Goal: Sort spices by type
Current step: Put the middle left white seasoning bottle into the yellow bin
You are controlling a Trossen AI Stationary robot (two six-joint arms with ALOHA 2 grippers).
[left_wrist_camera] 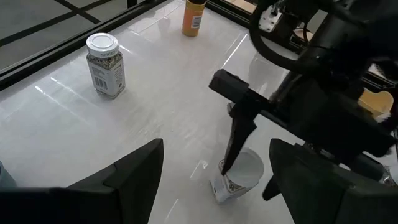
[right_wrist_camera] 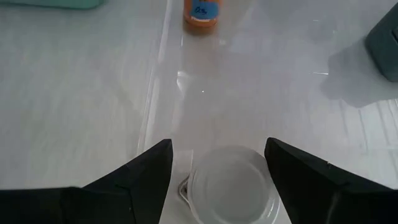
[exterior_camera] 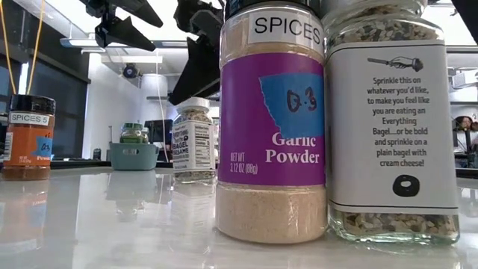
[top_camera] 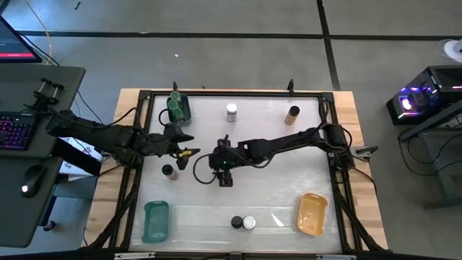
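1. The left gripper (top_camera: 182,153) waits left of centre on the tabletop (top_camera: 274,195), jaws spread and holding nothing.
2. The right gripper (top_camera: 224,173) hangs at mid-table, jaws parted either side of a white-lidded spice jar (right_wrist_camera: 231,186), not yet closed on it.
3. That jar stands upright directly beneath the jaws, so the right arm is nearer; a straight descent should suit.

I am seeing the white-lid jar (right_wrist_camera: 231,186) being cut off by the right wrist view's edge. Garlic powder jar (exterior_camera: 272,119) is losing its lid above the low view.
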